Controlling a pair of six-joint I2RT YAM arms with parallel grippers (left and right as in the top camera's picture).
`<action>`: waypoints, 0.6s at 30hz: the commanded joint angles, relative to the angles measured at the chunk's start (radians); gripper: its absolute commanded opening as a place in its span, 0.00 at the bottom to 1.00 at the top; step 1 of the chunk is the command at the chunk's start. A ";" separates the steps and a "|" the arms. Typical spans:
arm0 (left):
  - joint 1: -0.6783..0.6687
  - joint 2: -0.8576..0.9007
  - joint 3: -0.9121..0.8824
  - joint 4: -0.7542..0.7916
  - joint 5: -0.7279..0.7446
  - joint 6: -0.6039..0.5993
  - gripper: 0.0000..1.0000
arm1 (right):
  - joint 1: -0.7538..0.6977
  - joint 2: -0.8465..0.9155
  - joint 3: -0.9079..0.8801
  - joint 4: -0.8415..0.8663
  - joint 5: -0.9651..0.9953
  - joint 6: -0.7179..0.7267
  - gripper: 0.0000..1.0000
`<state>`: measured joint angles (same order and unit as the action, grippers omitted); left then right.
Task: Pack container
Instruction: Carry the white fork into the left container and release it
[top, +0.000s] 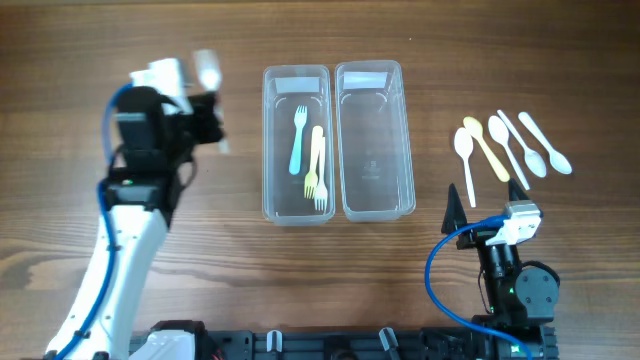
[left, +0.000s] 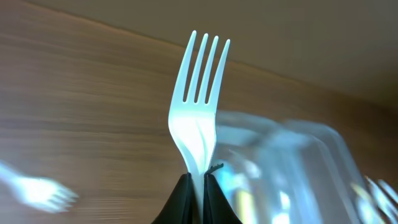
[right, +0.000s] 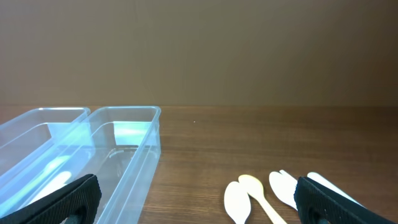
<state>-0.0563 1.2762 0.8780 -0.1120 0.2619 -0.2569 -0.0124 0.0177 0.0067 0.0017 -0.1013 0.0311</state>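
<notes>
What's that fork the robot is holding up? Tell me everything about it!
The fork is white and glossy and looks like plastic. Its four tines point up in the left wrist view. Its neck narrows into a handle pinched between the black fingers of the left gripper, which hide the rest. Nothing else touches it. From overhead it sits left of the clear container.

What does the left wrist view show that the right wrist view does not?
Left wrist only: a white fork pinched in the left gripper, and a blurred second fork lying on the table. Right wrist only: the right gripper wide open. Both: spoons lying on the wood, a clear container and the wooden table.
</notes>
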 joint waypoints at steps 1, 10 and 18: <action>-0.138 -0.014 -0.002 0.001 0.066 -0.012 0.04 | -0.002 -0.001 -0.002 0.006 -0.004 -0.005 1.00; -0.308 0.053 -0.003 -0.027 -0.062 -0.013 0.04 | -0.002 -0.001 -0.002 0.006 -0.004 -0.005 1.00; -0.320 0.121 -0.003 0.001 -0.062 -0.013 0.24 | -0.002 -0.001 -0.002 0.006 -0.004 -0.005 1.00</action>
<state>-0.3717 1.3853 0.8780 -0.1310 0.2138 -0.2615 -0.0124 0.0177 0.0067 0.0017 -0.1013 0.0311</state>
